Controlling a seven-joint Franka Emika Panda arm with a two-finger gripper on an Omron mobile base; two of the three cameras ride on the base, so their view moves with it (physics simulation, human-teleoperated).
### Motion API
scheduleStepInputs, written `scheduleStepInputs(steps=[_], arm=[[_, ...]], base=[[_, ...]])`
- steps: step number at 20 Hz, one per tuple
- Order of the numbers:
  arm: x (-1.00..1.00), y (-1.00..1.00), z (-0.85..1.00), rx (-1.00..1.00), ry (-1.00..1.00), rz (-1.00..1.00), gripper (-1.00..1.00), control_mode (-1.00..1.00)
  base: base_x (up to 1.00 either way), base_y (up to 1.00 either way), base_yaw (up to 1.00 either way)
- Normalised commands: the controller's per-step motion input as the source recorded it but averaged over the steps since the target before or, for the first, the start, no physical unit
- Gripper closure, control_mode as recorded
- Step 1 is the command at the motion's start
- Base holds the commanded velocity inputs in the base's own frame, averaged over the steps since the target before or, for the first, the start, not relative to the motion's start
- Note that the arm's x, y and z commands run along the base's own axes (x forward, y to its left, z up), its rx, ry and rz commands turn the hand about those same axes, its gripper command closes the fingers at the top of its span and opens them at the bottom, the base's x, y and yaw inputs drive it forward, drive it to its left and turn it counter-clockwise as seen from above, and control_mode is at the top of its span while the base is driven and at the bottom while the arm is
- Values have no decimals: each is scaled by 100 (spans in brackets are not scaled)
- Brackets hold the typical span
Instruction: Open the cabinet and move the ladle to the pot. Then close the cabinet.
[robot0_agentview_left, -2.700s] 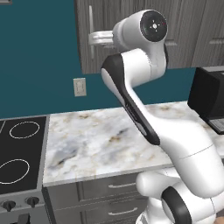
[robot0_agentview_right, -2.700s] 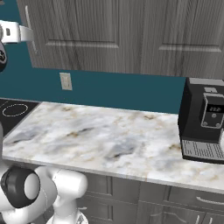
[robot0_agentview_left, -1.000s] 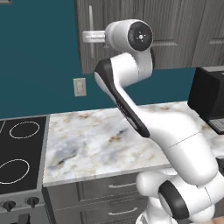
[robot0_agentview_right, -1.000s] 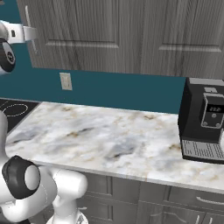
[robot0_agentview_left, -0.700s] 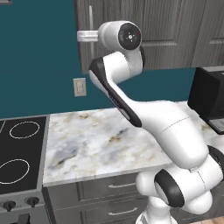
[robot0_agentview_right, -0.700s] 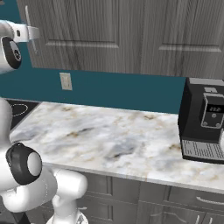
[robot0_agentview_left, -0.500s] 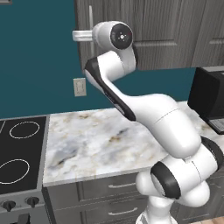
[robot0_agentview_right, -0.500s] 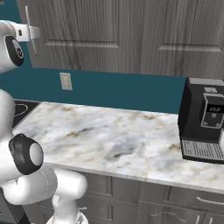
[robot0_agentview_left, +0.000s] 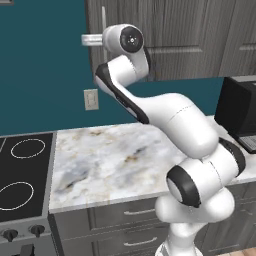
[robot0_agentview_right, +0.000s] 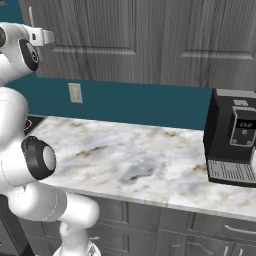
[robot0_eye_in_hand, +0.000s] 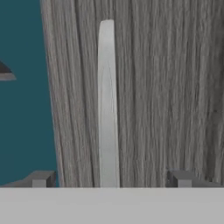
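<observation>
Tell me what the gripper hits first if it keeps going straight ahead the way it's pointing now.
Most likely the silver bar handle of the cabinet: it stands between the open gripper fingertips, with the door behind it. Remaining distance is unclear.

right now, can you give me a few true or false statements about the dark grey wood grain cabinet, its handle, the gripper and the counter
1. The dark grey wood grain cabinet has its door shut. True.
2. The two-finger gripper is shut on the long silver bar handle. False: its jaws stand open, one fingertip on each side of the handle, not touching it.
3. A black coffee machine stands on the marbled counter. True.
4. A ladle lies on the counter. False: no ladle is to be seen there.
5. A black stove top adjoins the counter. True.
</observation>
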Motion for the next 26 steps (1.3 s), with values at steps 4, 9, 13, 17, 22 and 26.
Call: scheduleStepInputs(steps=[4,9,13,17,22,26], arm=[[65,4,-1,0,3,0,-100,-100],[70,5,-4,0,2,0,-100,-100],[58,18,-12,-1,0,0,-100,-100],[51,2,-55,-5,0,0,100,-100],[18,-20,-86,-6,-2,0,100,-100],[0,-43,-91,-1,-12,1,100,-100]], base=[[0,0,0],[0,0,0],[0,0,0],[0,0,0],[0,0,0],[0,0,0]])
